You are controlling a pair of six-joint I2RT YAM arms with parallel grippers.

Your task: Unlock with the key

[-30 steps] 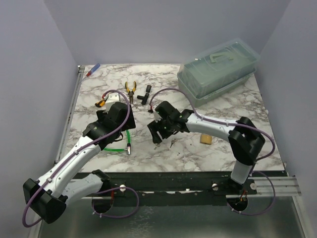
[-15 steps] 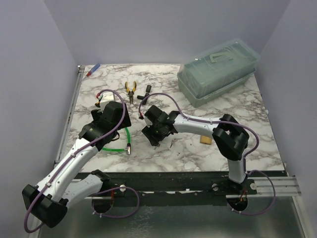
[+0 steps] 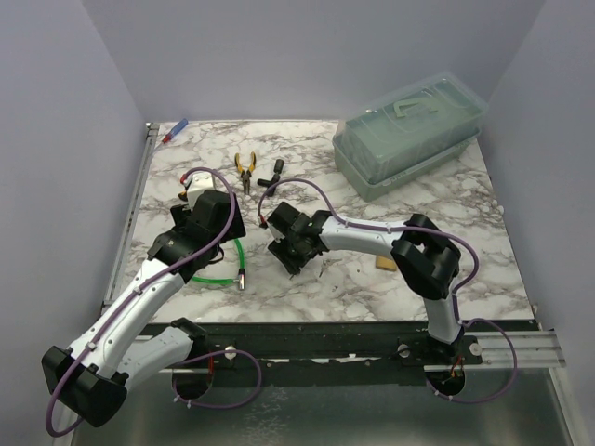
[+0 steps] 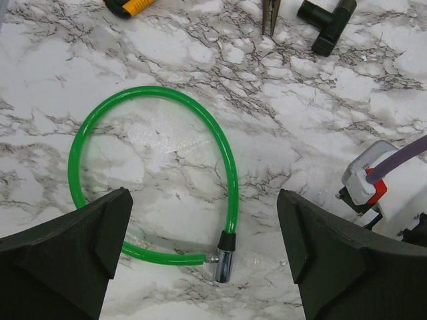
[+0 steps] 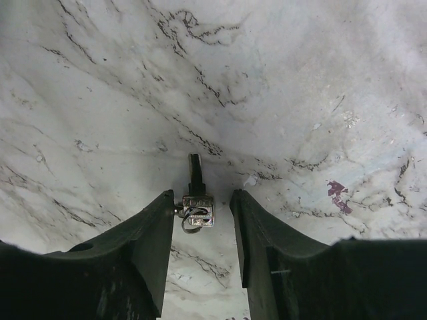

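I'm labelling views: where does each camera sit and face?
Top external: above and behind, looking down at the marble table; left arm, right arm show.
Left wrist: looks down on the green cable; left gripper open.
Right wrist: close above the key; right gripper open astride it.
Shared: top and left wrist show the green cable.

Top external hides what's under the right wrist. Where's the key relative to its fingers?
Observer: Right wrist view: the key lies flat on the marble table between the right fingers, which are apart.
Operator: Touching either?
Observer: Its head sits close to one finger, with a gap to the other; contact unclear.
Operator: Left arm?
Observer: Left fingers are wide apart above the green cable loop, gripping nothing.
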